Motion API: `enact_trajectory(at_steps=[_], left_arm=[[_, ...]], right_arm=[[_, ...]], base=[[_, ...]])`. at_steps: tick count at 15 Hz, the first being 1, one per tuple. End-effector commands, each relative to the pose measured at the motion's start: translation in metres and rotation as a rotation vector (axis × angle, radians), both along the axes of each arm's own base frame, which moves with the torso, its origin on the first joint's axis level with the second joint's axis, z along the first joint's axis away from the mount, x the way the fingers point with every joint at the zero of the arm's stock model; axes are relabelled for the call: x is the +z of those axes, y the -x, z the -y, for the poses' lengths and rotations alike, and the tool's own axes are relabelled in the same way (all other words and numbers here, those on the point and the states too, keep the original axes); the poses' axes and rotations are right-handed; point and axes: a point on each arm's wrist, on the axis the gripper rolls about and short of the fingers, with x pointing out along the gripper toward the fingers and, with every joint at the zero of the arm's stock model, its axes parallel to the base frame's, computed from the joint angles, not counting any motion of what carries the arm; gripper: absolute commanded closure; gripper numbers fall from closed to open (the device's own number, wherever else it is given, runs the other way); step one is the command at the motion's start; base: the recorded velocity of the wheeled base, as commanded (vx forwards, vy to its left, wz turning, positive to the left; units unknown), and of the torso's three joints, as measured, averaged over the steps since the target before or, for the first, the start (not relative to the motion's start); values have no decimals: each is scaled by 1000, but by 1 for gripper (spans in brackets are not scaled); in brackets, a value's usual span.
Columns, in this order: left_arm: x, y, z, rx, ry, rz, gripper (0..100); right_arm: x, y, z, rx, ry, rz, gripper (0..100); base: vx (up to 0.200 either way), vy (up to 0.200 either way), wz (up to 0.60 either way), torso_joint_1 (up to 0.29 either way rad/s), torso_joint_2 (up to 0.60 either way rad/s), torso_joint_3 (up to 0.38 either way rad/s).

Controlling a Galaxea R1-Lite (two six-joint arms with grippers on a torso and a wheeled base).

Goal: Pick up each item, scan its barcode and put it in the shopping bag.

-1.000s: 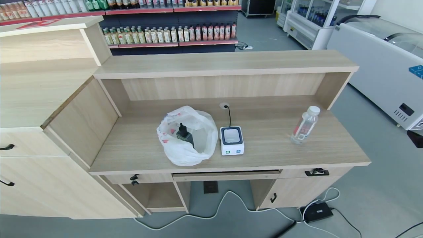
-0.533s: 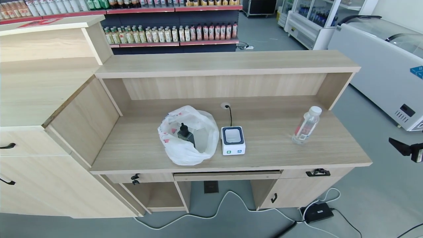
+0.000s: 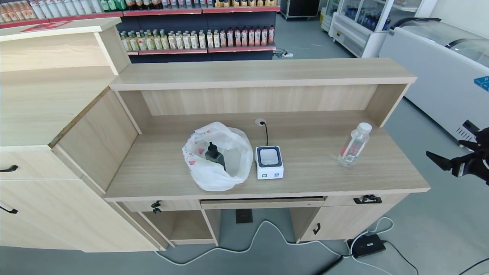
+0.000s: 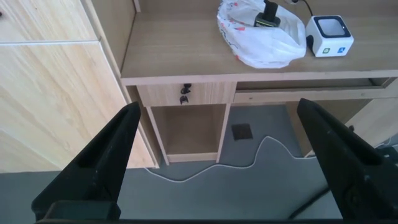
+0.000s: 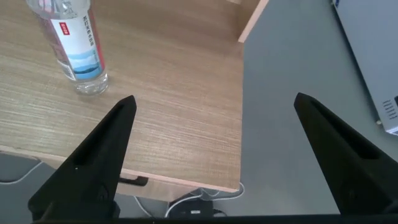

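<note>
Head view: right claw [image 3: 447, 140] spread wide beyond counter [image 3: 305, 183] edge.

Bright, even overhead light, diffuse, no hard shadows. Counter [image 3: 313, 152] lit uniformly; soft shade under its upper shelf [image 3: 259, 72] and darker in the open bay below the desktop. Bottle [image 3: 353, 145] throws only a faint shadow. Shopping bag [image 3: 214, 175] is the brightest surface, folds readable. Pale reflections streak the freezer lid [image 3: 450, 36]. Head view is wide-angle: straight edges bow toward the borders. Wrist views: fingers [image 4: 93, 174] of the left gripper [image 4: 217, 106] and fingers [image 5: 87, 168] of the right gripper [image 5: 214, 98] read as near-black silhouettes against lit floor and wood.
</note>
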Motion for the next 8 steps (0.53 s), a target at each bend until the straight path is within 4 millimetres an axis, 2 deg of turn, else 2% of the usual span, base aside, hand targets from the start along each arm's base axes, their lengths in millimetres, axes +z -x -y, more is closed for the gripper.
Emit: enact_trajectory(at_steps=[1, 2, 5, 8], left_arm=[[0, 0, 0, -2, 0, 1, 0], [0, 0, 0, -2, 0, 1, 0], [0, 0, 0, 0, 0, 1, 0], [0, 0, 0, -2, 0, 1, 0]], right_arm=[[-10, -10, -2, 18, -15, -16, 0], [-15, -21, -12, 51, -51, -26, 0], [-23, -35, -28, 104, -60, -37, 0], [-21, -51, -39, 145, -47, -17, 0]], base=[[0, 0, 0, 0, 0, 0], [0, 0, 0, 0, 0, 0], [0, 0, 0, 0, 0, 0], [0, 0, 0, 0, 0, 0]])
